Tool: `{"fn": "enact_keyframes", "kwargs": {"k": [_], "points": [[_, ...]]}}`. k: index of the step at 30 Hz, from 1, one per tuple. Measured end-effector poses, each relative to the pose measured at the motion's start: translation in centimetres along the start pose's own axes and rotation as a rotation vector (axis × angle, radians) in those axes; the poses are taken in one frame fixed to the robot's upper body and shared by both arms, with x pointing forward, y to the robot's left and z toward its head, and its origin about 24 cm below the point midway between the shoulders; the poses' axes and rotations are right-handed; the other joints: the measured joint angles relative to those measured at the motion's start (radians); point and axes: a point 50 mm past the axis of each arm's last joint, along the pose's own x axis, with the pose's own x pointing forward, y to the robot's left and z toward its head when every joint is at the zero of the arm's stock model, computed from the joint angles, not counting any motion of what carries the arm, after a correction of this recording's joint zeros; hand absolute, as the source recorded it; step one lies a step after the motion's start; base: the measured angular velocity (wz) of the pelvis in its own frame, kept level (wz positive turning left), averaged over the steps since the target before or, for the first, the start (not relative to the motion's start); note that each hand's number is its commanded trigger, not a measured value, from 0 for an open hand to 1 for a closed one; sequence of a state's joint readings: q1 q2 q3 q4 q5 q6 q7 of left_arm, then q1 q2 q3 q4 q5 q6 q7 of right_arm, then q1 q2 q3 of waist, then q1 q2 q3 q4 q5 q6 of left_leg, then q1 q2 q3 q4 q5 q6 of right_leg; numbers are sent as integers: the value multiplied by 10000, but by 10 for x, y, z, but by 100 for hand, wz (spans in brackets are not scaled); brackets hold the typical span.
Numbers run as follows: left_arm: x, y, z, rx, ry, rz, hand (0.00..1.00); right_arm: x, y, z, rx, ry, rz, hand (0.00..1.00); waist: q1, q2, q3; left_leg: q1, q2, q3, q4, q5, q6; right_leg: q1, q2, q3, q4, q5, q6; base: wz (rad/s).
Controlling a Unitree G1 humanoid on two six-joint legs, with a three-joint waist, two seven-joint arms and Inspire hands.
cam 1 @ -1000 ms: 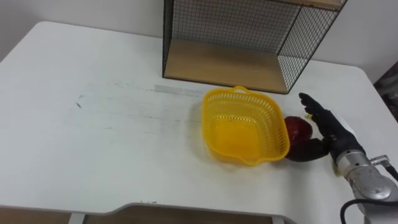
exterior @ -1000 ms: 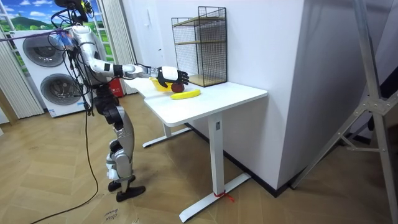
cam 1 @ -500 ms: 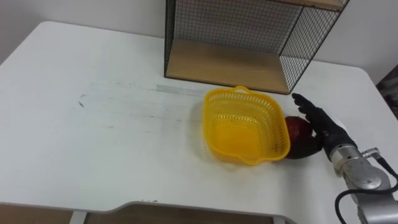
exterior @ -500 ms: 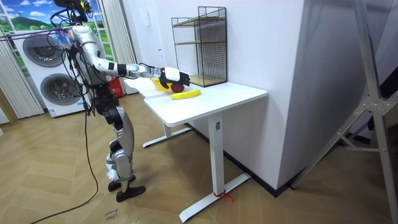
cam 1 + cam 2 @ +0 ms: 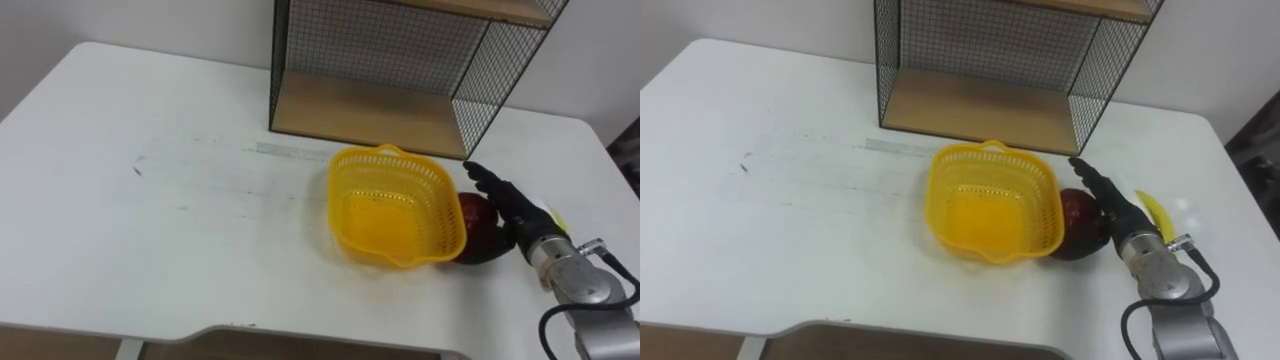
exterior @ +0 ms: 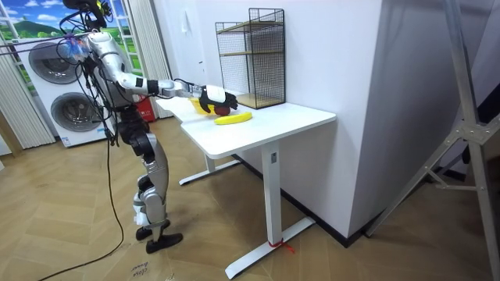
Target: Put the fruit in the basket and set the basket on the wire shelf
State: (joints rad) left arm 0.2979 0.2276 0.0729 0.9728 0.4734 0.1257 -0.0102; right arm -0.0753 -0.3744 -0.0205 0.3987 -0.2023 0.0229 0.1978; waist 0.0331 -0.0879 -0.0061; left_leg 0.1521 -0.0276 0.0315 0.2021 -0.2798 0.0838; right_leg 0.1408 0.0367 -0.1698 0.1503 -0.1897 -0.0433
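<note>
One white table [image 5: 150, 230] is carrying one yellow basket [image 5: 350, 195], one wire shelf [image 5: 400, 45] and two pieces of fruit, these being one dark red apple [image 5: 476, 222] and one banana [image 5: 1156, 211]. In the room view, two washing machines [image 6: 78, 117] are standing stacked, one on the other, behind the robot.

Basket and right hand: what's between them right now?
A red apple, close against the basket's right side, with the right hand laid straight along its far side. Both eye views show it.
</note>
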Motion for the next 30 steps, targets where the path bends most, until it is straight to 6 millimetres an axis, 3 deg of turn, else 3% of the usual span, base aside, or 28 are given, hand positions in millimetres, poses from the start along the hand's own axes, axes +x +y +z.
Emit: {"fn": "enact_keyframes", "kwargs": {"k": [8, 9, 10, 11, 12, 13, 20, 30], "points": [[0, -1, 1, 111, -58, -57, 0, 0, 7, -15, 47, 665, 565, 0, -10, -146, 53, -39, -1, -44, 49, 1, -2, -3, -2, -48, 13, 37, -11, 1], [0, -2, 1, 135, -73, -63, 0, 0, 7, -16, 54, 679, 574, 4, -10, -148, 52, -40, -4, -54, 50, 1, -2, -1, -5, -62, 14, 40, -8, 4], [0, -1, 2, 148, -94, -65, 0, 0, 7, -16, 74, 708, 609, 36, -12, -149, 51, -44, -6, -70, 48, 1, -2, -1, -9, -83, 16, 48, -2, 4], [0, -1, 3, 150, -108, -61, 0, -1, 7, -18, 104, 761, 643, 77, -13, -149, 51, -43, -6, -80, 47, 1, -2, 1, -10, -98, 16, 54, 0, 0], [0, -1, 3, 151, -115, -59, 0, -1, 6, -18, 110, 767, 630, 84, -11, -147, 50, -42, -6, -82, 46, 1, -2, 2, -10, -100, 16, 54, 0, 0], [0, -1, 4, 150, -132, -51, 0, 0, 5, -17, 112, 745, 570, 100, -10, -145, 49, -42, -6, -85, 46, 1, -2, 2, -9, -103, 16, 55, 0, 0], [1, 3, 11, 135, -309, 40, 0, 4, -14, -19, -396, 1031, -141, 100, 5, -112, 37, -40, -3, -115, 37, 1, -2, 1, 3, -112, -1, 55, 0, 0], [2, 5, 13, 150, -362, 123, 0, 6, -12, -21, -815, 1100, -203, 100, 15, -77, 18, -1, -5, -100, 35, 2, -2, 27, 12, 44, -18, 54, 0, 0]]}}
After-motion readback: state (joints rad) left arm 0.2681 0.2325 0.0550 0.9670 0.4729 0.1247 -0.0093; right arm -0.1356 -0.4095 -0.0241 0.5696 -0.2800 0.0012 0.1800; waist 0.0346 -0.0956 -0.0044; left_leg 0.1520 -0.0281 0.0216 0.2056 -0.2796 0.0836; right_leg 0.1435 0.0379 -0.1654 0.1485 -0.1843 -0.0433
